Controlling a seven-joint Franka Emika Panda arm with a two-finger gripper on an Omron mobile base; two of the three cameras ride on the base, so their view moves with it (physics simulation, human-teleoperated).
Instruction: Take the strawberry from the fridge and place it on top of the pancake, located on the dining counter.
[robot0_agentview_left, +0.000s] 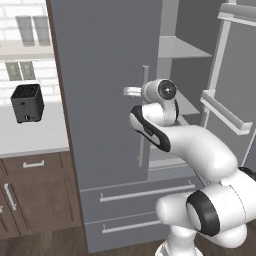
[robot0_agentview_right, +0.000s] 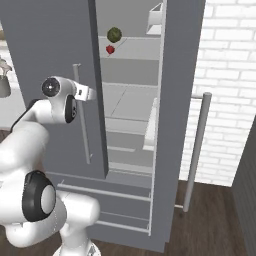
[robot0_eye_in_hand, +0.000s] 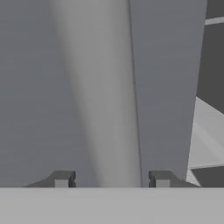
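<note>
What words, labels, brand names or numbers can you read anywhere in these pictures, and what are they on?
None: no readable text in any view. The fridge, its bar handle, the toaster and the brick wall carry no lettering, and the arm's casing shows no brand mark.

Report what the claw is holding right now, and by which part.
The claw straddles the fridge's left door handle partway along the bar, fingertips either side. A firm clamp cannot be told.

Matt grey fridge (robot0_agentview_left: 105, 100), glossy red strawberry (robot0_agentview_right: 110, 49), brown wooden cabinets (robot0_agentview_left: 35, 195).
</note>
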